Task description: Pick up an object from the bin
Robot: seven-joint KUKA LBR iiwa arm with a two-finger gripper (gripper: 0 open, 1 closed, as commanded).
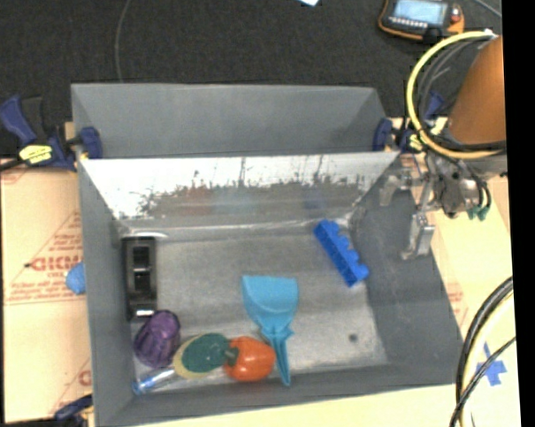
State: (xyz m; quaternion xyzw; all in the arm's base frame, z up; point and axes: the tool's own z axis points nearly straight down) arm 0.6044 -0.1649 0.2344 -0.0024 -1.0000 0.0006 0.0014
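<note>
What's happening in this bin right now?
The arm reaches in from the right, and its gripper hangs above the right wall of the grey bin. The nearest thing is a dark blue block, which lies apart to its left. A light blue scoop, a black tape dispenser and purple, green and orange toys all lie on the floor. Nothing is lifted.

Grey metal bin [404, 291], back wall flecked with dark scratches – inside: light-blue plastic scoop [272, 310], deep-blue ridged plastic block [342, 253], black tape dispenser [139, 277], purple lumpy toy [156, 337] – perhaps grapes – green-and-yellow round toy [203, 355], orange round toy [250, 359]
</note>
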